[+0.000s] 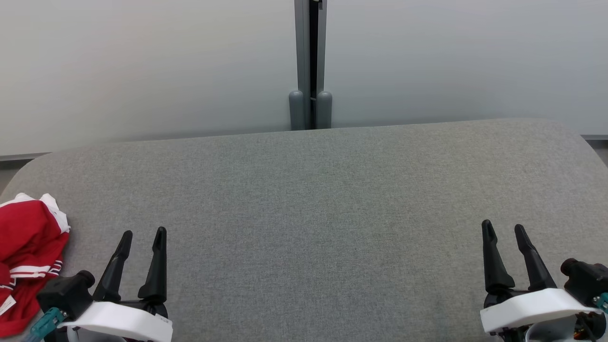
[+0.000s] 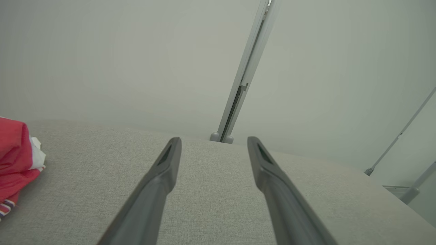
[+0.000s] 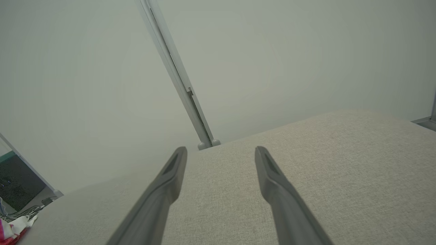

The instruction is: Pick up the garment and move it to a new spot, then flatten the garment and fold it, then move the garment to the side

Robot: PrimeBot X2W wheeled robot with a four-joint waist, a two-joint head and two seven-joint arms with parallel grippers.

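Note:
The garment (image 1: 26,256) is red with white trim and stripes, lying crumpled at the left edge of the grey fabric surface (image 1: 313,199). My left gripper (image 1: 144,232) hovers open just to the garment's right, apart from it, nothing between its fingers. In the left wrist view the garment (image 2: 15,160) sits at the left border, beside the open left gripper (image 2: 214,141). My right gripper (image 1: 502,227) stands open at the lower right, far from the garment. The right wrist view shows the open right gripper (image 3: 221,150) and a scrap of the garment (image 3: 13,229) at its bottom left corner.
A pale wall with a grey vertical post (image 1: 310,66) rises behind the surface's far edge. The surface has rounded corners at the far left and far right. Thin metal legs (image 2: 402,136) stand off to the right in the left wrist view.

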